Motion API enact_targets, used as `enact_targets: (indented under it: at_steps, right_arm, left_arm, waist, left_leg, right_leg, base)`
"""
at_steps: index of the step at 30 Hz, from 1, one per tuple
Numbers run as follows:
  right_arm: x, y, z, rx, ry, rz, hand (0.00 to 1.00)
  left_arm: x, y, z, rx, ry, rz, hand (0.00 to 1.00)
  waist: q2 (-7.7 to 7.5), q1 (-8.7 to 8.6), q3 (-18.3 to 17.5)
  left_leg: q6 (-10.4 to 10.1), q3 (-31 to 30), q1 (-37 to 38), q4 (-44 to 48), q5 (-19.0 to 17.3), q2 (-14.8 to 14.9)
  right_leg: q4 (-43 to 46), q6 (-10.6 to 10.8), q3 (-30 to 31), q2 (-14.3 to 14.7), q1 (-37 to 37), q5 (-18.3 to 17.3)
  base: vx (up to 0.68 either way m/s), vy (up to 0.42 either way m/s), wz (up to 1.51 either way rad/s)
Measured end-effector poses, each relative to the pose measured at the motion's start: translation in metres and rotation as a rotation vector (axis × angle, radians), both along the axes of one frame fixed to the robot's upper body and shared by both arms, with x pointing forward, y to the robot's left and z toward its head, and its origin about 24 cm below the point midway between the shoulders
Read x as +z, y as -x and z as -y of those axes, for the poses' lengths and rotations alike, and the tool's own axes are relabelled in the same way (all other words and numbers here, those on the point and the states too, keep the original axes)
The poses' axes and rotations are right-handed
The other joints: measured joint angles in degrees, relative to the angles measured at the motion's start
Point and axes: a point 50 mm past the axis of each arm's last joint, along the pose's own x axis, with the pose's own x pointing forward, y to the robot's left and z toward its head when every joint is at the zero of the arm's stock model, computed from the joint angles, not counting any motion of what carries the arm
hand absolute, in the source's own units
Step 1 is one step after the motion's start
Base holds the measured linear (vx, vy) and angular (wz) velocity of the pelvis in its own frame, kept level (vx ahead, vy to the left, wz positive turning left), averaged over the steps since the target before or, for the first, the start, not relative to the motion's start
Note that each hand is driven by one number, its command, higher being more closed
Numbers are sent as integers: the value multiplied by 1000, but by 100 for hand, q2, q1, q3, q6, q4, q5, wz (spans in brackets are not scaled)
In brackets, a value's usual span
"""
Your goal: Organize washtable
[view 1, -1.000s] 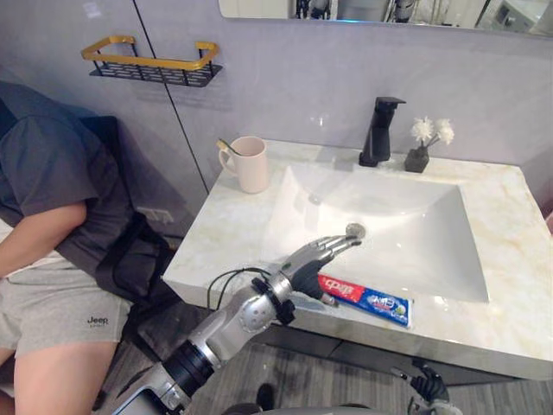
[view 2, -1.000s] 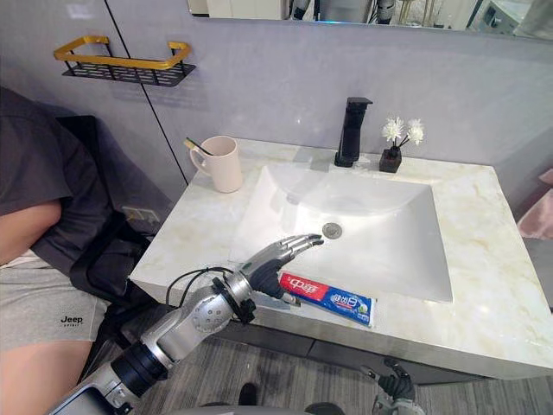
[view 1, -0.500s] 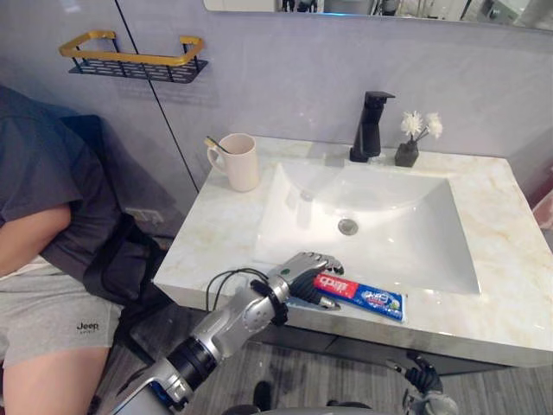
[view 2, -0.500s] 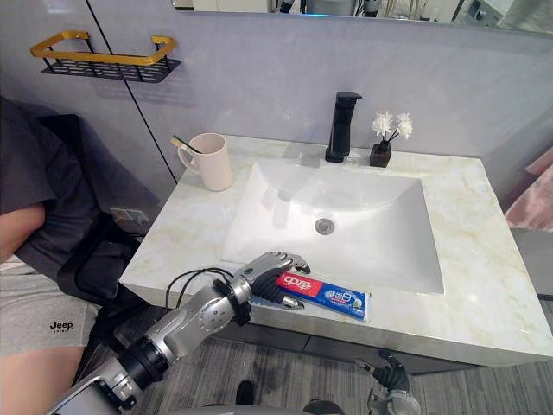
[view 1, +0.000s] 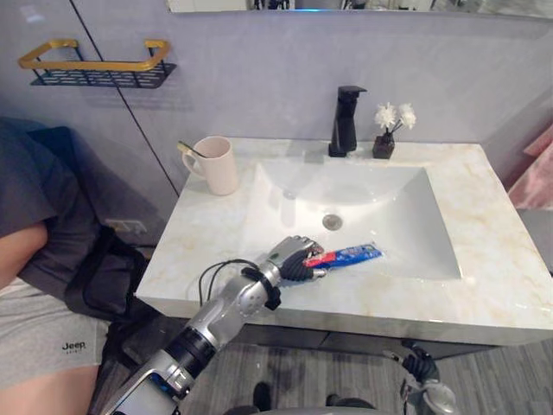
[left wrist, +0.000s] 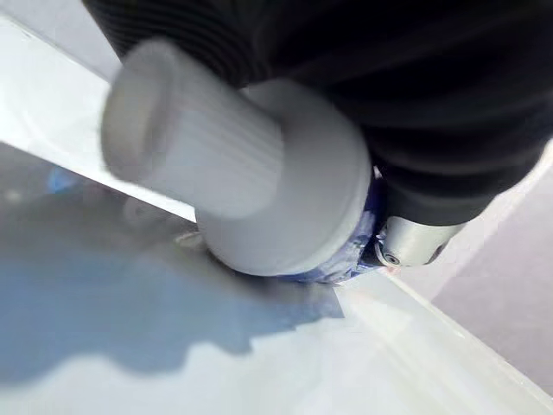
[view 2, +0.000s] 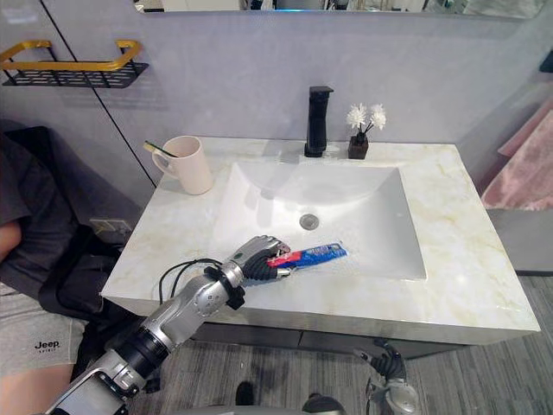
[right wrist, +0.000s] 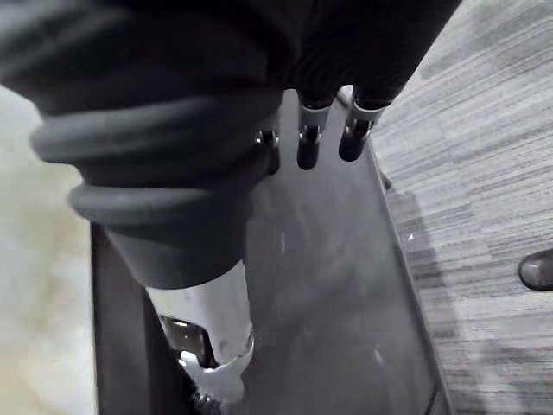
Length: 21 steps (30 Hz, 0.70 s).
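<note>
Worktop (view 1: pixel 206 226) of pale marble carries a white sink (view 1: pixel 363 197) set into its middle. Left of the sink, off the worktop, sits a person (view 1: pixel 34 216) in a dark shirt and grey shorts. On the wall up and left of the sink hangs a black wire shelf (view 1: pixel 91 69) with a yellow rail. At the sink's back left corner stands a cream mug (view 1: pixel 216 166) with a toothbrush in it. A black tap (view 1: pixel 347 119) rises behind the sink, a small pot of white flowers (view 1: pixel 390 130) just beside it.

At the sink's front edge the left hand (view 1: pixel 292 257) has its fingers (view 1: pixel 298 250) curled tight round the cap end of a toothpaste tube (view 1: pixel 350 254). The tube's flat tail sticks out past them over the sink's front slope. The white ribbed cap (left wrist: pixel 199 147) pokes out on the other side of the fist. The right hand (right wrist: pixel 309 143) hangs below the worktop, fingers loose and straight over the grey floor.
</note>
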Motion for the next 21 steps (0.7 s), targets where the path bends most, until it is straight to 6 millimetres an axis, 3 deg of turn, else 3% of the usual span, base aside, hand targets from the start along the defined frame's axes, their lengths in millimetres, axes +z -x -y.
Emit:
enact_targets:
  at_steps: [4, 8, 12, 14, 15, 17, 18, 19, 21]
  right_arm:
    - [23, 10, 36, -222, 113, 88, 0]
    - [70, 20, 83, -490, 308, 238, 0]
    - [118, 18, 106, -598, 457, 401, 0]
    - [155, 9, 112, -618, 544, 531, 0]
    - [186, 0, 113, -608, 627, 640, 0]
    - [219, -14, 115, -580, 705, 765, 0]
    - [253, -31, 112, -525, 763, 910, 0]
    - [267, -39, 108, -492, 782, 969, 0]
    - [318, -67, 83, -315, 813, 1235, 0]
  left_arm:
    - [-1, 9, -17, 101, 72, -9, 100]
    - [4, 16, -32, 203, 184, -14, 100]
    - [26, 18, -32, 217, 301, 41, 100]
    - [41, 19, -31, 218, 364, 87, 100]
    - [47, 19, -34, 225, 390, 115, 100]
    - [50, 21, -38, 238, 401, 132, 100]
    - [49, 21, -43, 256, 408, 129, 100]
    - [48, 22, -45, 263, 405, 128, 100]
    - [47, 22, -51, 284, 419, 119, 100]
  waist:
    - [24, 17, 5]
    - [-9, 59, 15]
    - [-19, 68, 11]
    - [-30, 106, 4]
    - [-38, 111, -4]
    - [-46, 129, -8]
    - [-52, 154, -18]
    - [-52, 169, -22]
    - [-49, 218, -27]
  left_leg:
    - [-16, 166, 11, 0, -54, 67]
    - [-29, 332, 71, 0, -126, 122]
    - [-22, 404, 68, 1, -136, 138]
    - [-18, 474, 76, 2, -150, 146]
    - [-16, 480, 88, 5, -153, 146]
    - [-15, 493, 93, 11, -153, 145]
    - [-15, 501, 97, 27, -152, 145]
    - [-14, 500, 97, 34, -152, 146]
    - [-13, 478, 96, 57, -151, 145]
  right_leg:
    - [10, -14, 155, 48, -63, 10]
    - [23, -18, 323, 92, -80, 11]
    - [109, -13, 386, 104, -123, 8]
    - [129, -11, 454, 110, -149, 6]
    - [143, -8, 459, 110, -147, 4]
    - [156, -7, 474, 112, -155, 4]
    - [173, -7, 489, 123, -161, 5]
    - [181, -7, 490, 129, -164, 5]
    - [200, -7, 485, 154, -161, 6]
  base:
    - [-18, -24, -21]
    - [-8, -22, -21]
    - [8, -13, -13]
    - [-26, -8, -15]
    - [-30, -9, -7]
    - [-39, -10, -4]
    - [-39, -11, -4]
    - [-40, -16, -2]
    - [-39, -23, 2]
